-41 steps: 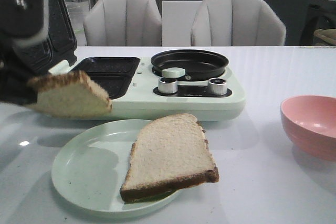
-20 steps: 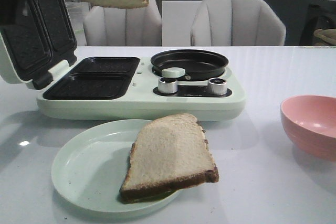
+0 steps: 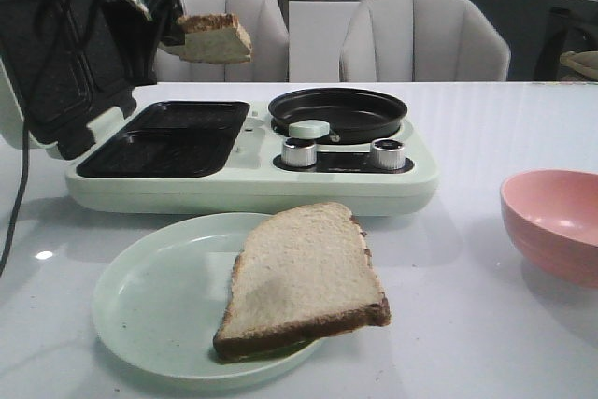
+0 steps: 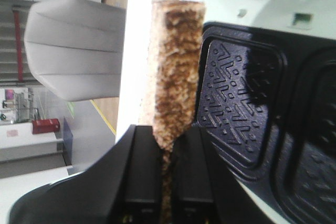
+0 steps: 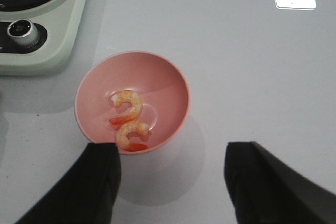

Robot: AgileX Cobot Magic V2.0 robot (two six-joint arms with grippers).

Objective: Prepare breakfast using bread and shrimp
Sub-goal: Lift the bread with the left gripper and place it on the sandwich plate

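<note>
One bread slice [image 3: 304, 277] lies flat on the pale green plate [image 3: 149, 296] at the front. My left gripper [image 4: 168, 135] is shut on the crust edge of a second bread slice [image 3: 217, 39], holding it in the air above the far side of the black grill wells [image 3: 168, 137]. In the left wrist view this bread [image 4: 176, 66] sticks out edge-on between the jaws, beside a ribbed grill plate [image 4: 236, 93]. Two curled pink-orange shrimp [image 5: 127, 106] lie in the pink bowl [image 5: 168, 82]. My right gripper [image 5: 172, 153] hovers open above the bowl's near rim, holding nothing.
The pale green breakfast maker [image 3: 252, 189] stands mid-table with its lid [image 3: 56, 53] raised at the left, a round black pan [image 3: 336, 111] and two knobs [image 3: 299, 152]. The pink bowl [image 3: 551, 221] sits at the right edge. Two grey chairs [image 3: 425, 39] stand behind the table.
The left gripper has lifted its bread slice from low at the left, up and back, to hang over the far side of the grill wells. The plated slice has stayed put.
</note>
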